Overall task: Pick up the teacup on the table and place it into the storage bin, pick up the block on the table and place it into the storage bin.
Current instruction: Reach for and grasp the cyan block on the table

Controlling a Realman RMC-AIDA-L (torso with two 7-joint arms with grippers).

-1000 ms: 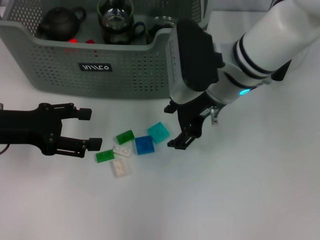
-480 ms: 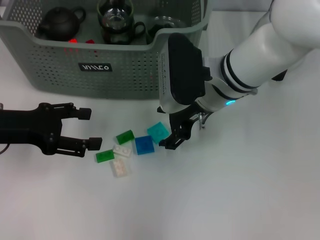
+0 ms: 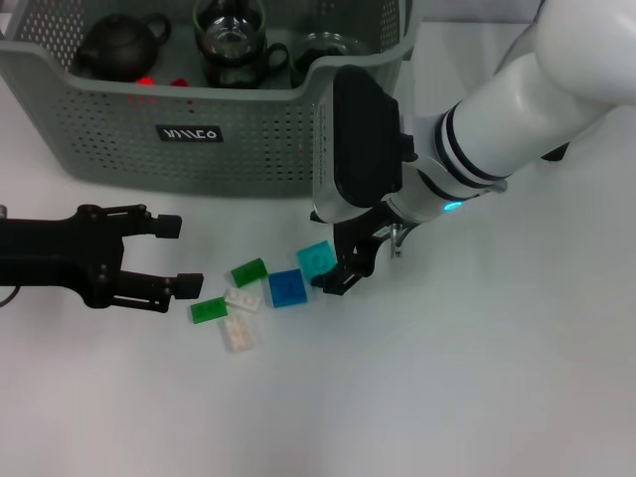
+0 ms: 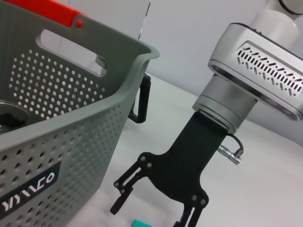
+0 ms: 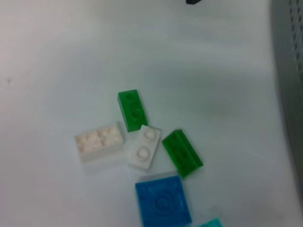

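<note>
Teal block (image 3: 317, 258), flat and square, sits under the spread right gripper (image 3: 343, 260); left gripper (image 3: 171, 255) spread.

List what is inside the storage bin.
Inside the storage bin: a dark teapot, a glass teacup with dark handle, another glass piece and something red. The front wall hides the floor.

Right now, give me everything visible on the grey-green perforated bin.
The large grey-green perforated plastic storage bin stands upright at the far side of the white table. Its walls are dotted with small round holes, the front rim dips in a scoop, and a handle slot is cut in one end wall. A small black label with white lettering sits on the front wall. Inside are a dark teapot and a glass teacup with a dark handle. No claw touches it.
</note>
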